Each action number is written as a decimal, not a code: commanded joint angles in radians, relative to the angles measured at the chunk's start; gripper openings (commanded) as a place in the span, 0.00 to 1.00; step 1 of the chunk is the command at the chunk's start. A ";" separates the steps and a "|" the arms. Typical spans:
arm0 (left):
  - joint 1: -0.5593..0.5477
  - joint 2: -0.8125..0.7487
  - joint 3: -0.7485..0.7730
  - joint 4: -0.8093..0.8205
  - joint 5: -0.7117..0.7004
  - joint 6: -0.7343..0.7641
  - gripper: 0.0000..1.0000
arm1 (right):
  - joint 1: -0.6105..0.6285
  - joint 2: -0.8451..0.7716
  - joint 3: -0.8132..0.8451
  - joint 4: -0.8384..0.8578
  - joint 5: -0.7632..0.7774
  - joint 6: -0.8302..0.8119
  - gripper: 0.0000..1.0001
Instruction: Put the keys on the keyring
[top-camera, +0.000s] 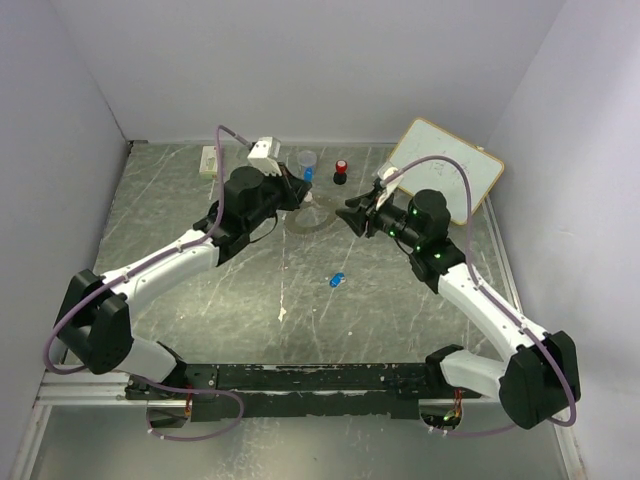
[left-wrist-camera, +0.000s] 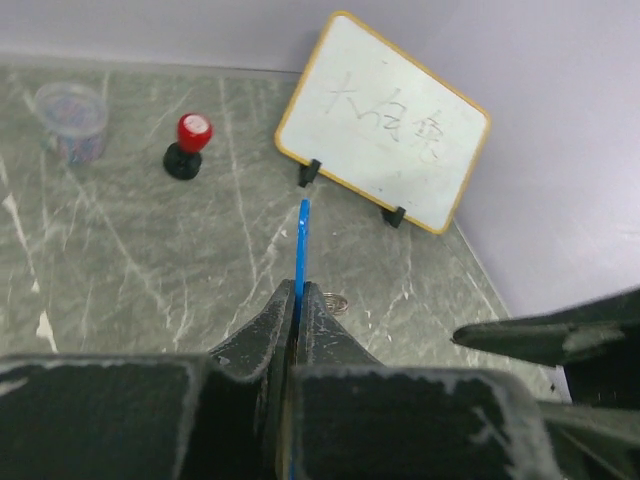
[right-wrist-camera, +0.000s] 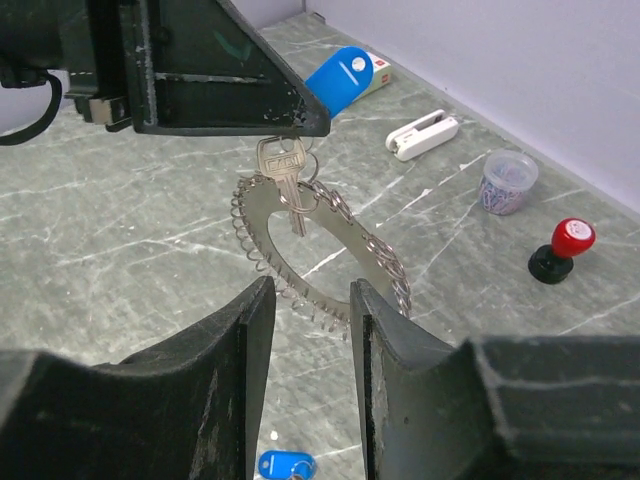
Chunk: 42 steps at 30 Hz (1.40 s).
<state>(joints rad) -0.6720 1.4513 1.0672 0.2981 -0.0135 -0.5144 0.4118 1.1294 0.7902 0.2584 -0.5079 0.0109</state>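
Keyring (right-wrist-camera: 262, 228) dangles off the blue-tagged key (right-wrist-camera: 340, 80) clamped tight in the left gripper (left-wrist-camera: 297, 305), apparently held up so the right gripper (right-wrist-camera: 310, 290), jaws partly apart and empty, can take it.

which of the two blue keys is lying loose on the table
The blue key alone on the table; the other key is clamped in the left pincer.

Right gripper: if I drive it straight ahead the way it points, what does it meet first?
Most likely the keyring, dangling below the left gripper and straight ahead of the right gripper, roughly in line with the gap between its open fingers. Depth is hard to judge.
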 joint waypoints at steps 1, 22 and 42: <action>-0.030 -0.007 0.075 -0.136 -0.268 -0.240 0.07 | 0.029 0.014 -0.039 0.122 0.026 0.042 0.36; -0.072 0.027 0.261 -0.671 -0.478 -0.786 0.07 | 0.204 0.109 -0.201 0.496 0.197 0.034 0.38; -0.075 0.014 0.243 -0.725 -0.439 -0.961 0.07 | 0.216 0.296 -0.169 0.719 0.145 0.041 0.33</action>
<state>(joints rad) -0.7376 1.4929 1.2896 -0.4202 -0.4637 -1.4197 0.6197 1.4078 0.5892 0.8936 -0.3550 0.0689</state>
